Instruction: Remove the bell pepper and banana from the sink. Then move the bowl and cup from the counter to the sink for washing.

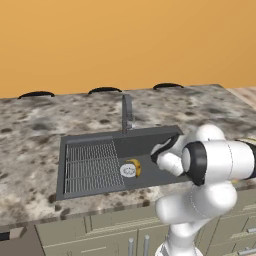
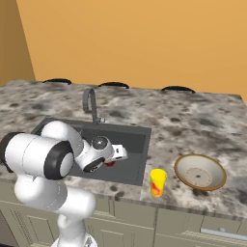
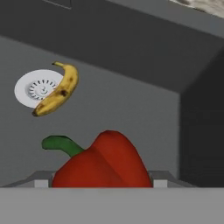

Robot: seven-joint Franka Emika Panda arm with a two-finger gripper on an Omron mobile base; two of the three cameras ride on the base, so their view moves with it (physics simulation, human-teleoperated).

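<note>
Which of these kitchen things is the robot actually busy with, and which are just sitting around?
Part of the job:
- bell pepper, in the sink
- banana, lying across the drain
- bowl and cup, on the counter
- gripper, open around the pepper

Just there:
- faucet
- cabinet fronts

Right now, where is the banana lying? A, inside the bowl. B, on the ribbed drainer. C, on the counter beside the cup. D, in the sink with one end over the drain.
D: the hand view shows the banana on the sink floor, overlapping the white drain.
</note>
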